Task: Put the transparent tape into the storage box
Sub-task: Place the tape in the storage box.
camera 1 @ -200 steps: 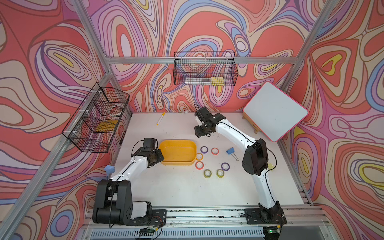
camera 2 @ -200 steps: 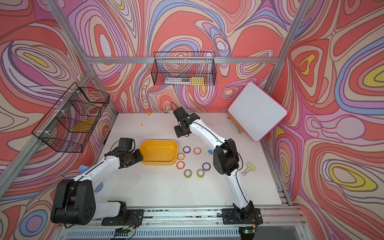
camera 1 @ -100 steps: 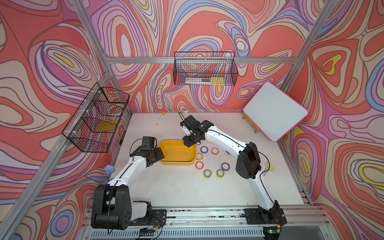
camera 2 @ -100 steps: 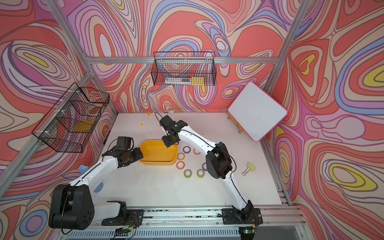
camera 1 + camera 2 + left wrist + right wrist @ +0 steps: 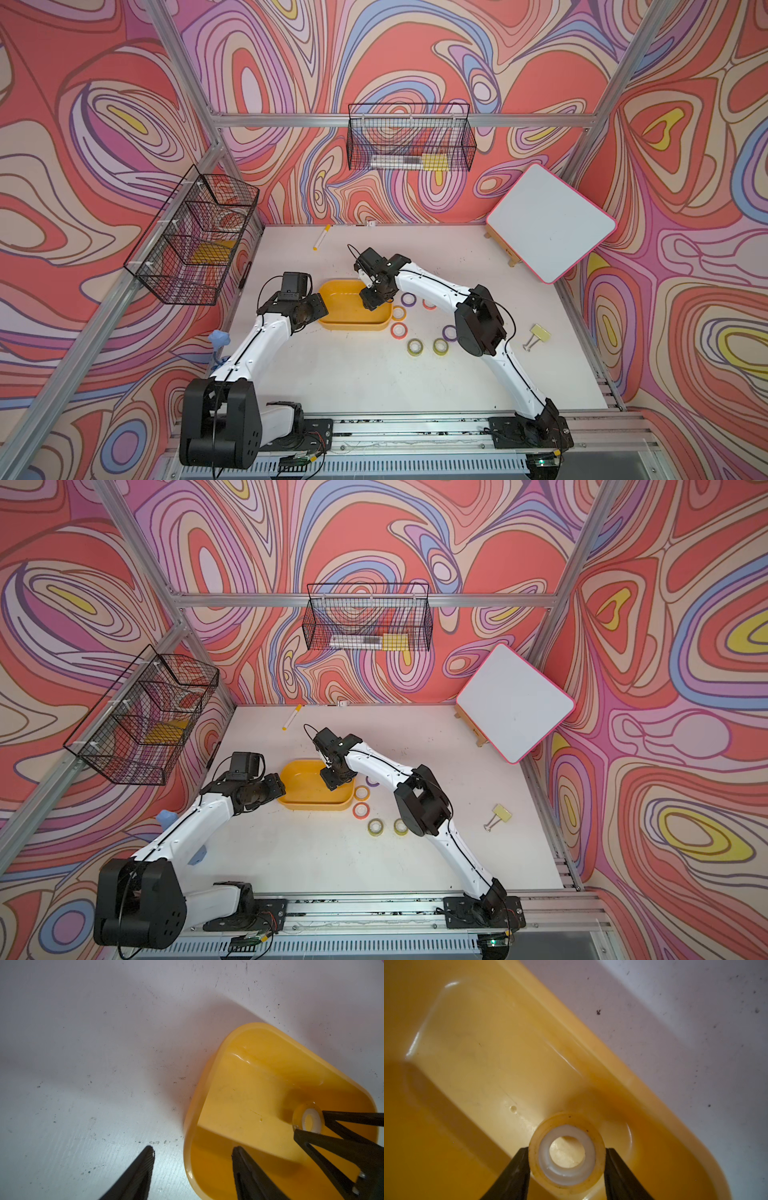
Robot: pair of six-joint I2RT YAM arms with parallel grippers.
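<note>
Swung across from the surface's far side, the right gripper (image 5: 371, 302) now hangs over the right half of the tray (image 5: 353, 326), while the left arm has kept its place at the tray's left end.

The right jaws are partly closed on a yellow roll (image 5: 566, 1119). One finger presses each side of its outer rim, and the white core faces the wrist camera. The roll sits inside the tray's outline, near a rounded corner. Whether it touches the floor cannot be told.

The left gripper (image 5: 192, 1148) stands open and holds nothing. One finger is over the bare surface (image 5: 83, 1064) and the other is over the tray's inside, so the end wall lies between them. Contact with the wall cannot be told.

Seven other rolls lie flat on the surface off the tray's right end. Of these, a red-orange roll (image 5: 398, 329) is just beside the tray's near right corner, and two olive ones (image 5: 414, 347) lie nearer the front edge. A yellow clip (image 5: 538, 334) rests near the right edge.
</note>
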